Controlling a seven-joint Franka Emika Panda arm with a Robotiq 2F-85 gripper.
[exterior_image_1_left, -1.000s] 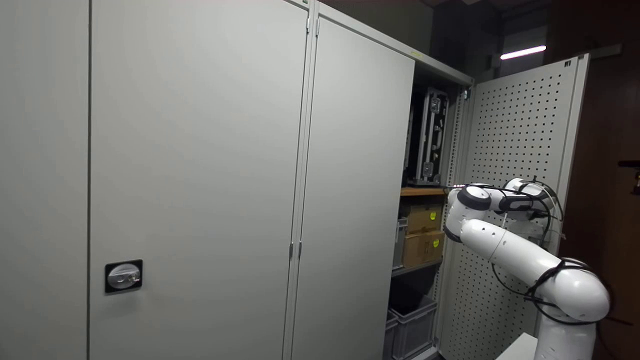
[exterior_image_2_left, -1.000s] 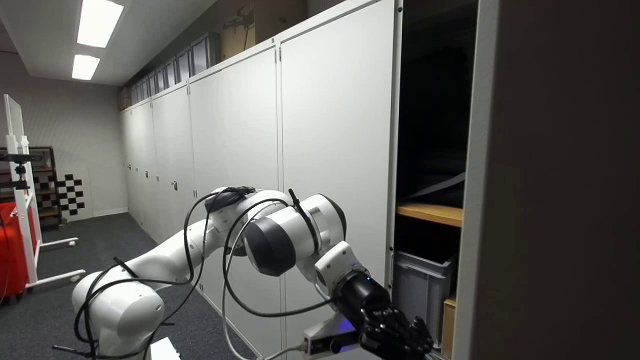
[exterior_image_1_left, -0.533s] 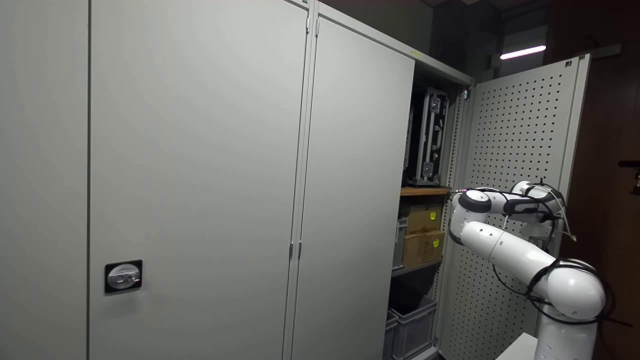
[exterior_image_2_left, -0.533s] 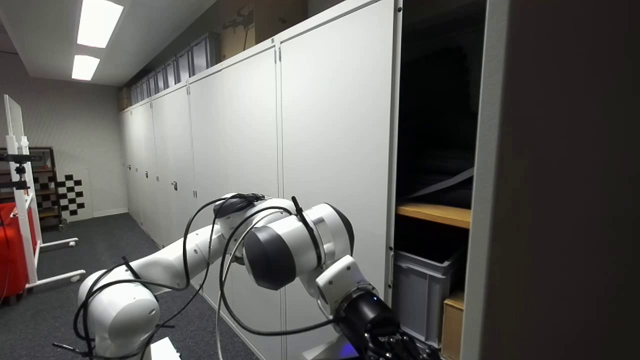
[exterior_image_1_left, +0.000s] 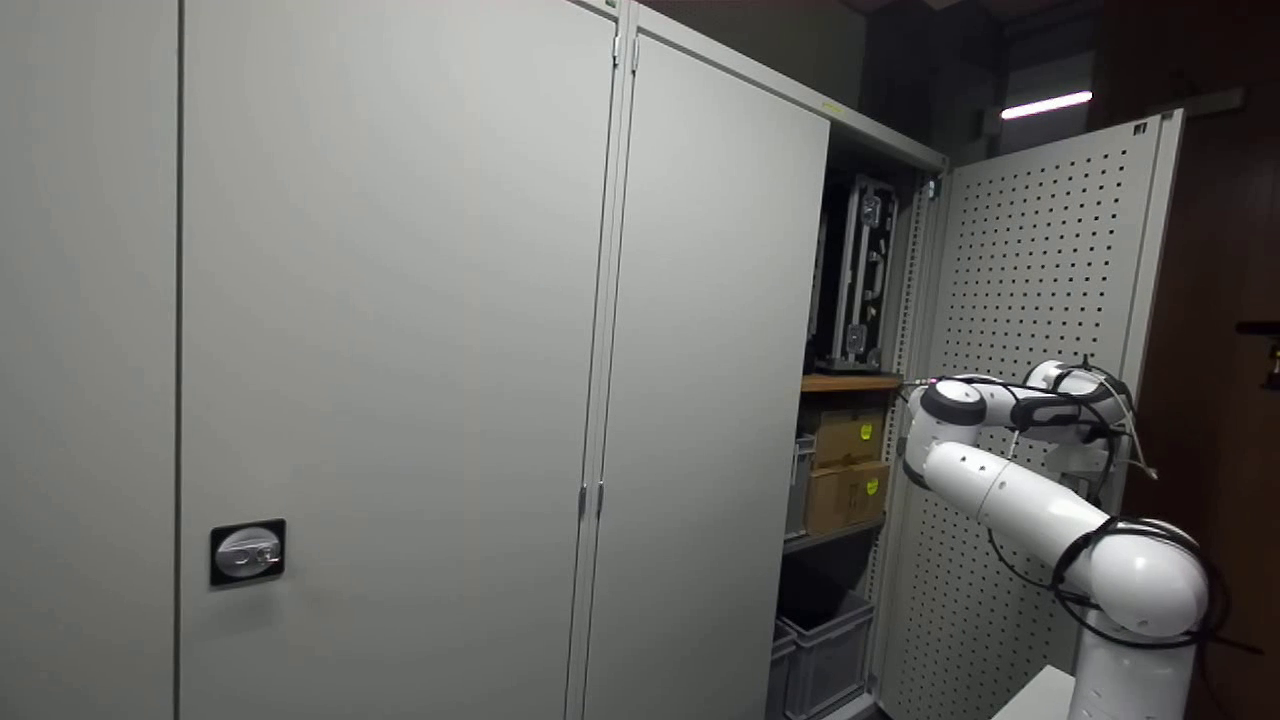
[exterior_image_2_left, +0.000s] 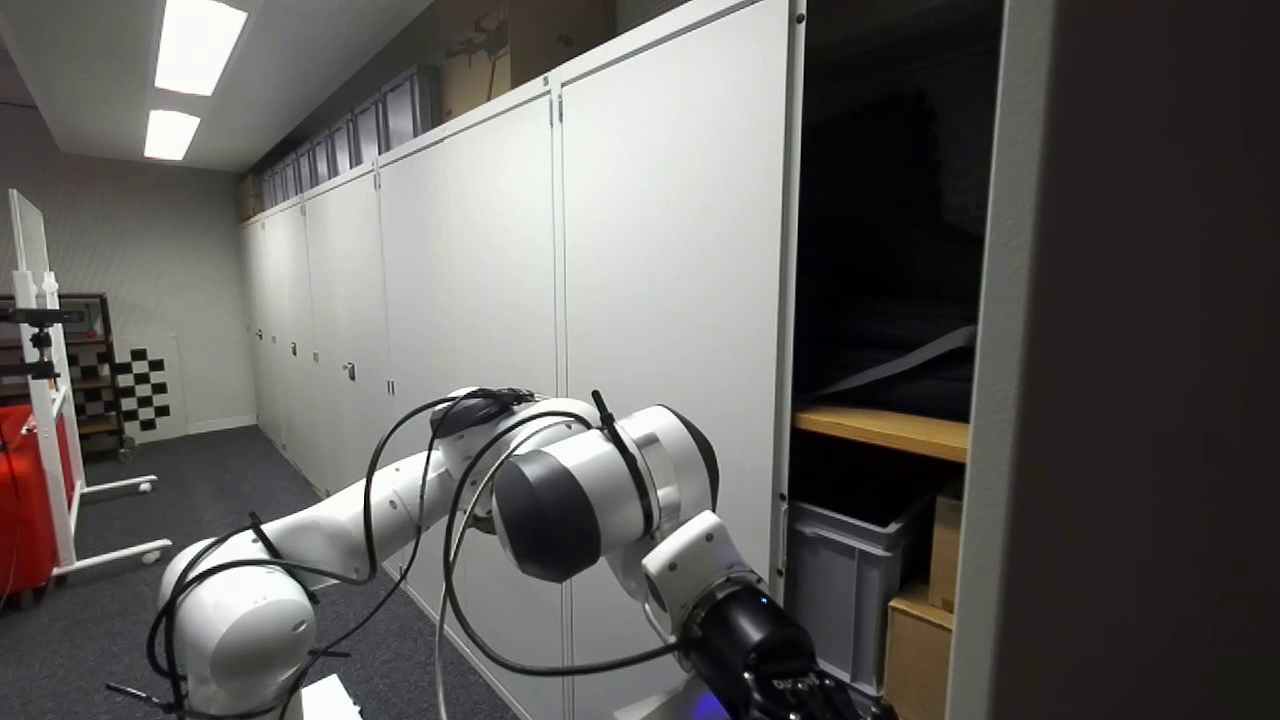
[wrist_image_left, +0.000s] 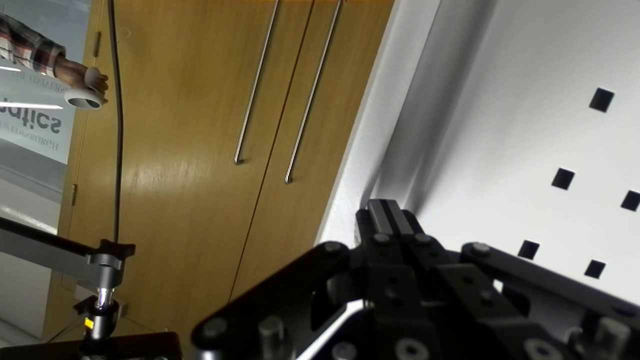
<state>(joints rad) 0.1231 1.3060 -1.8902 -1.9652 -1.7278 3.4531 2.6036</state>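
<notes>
The wooden shelf (exterior_image_1_left: 850, 383) carries an upright metal-edged case (exterior_image_1_left: 868, 275); a lower shelf (exterior_image_1_left: 835, 537), stacked cardboard boxes (exterior_image_1_left: 843, 492).

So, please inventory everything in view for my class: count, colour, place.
Cabinets: several, pale grey, in a row
Upper shelf: one, tan, inside one cabinet
Case: at least one, black and silver, on that shelf
Cardboard boxes: two, brown, below that shelf
Crates: at least three, grey, near the boxes
Bins: several, grey, atop the cabinets
Lights: at least two, white, overhead
Checkered panel: one, black and white, far end
Stand: one, white, on the carpet
Red object: one, red, behind the stand
Wooden doors: two, golden, wrist view
Controller: one, white, upper left, wrist view
Perforated door: one, pale grey, swung open
Person's hand: one, brown, around the controller
Arm: one, mostly white, by the cabinets
Gripper: one, black, shut, by the perforated door
</notes>
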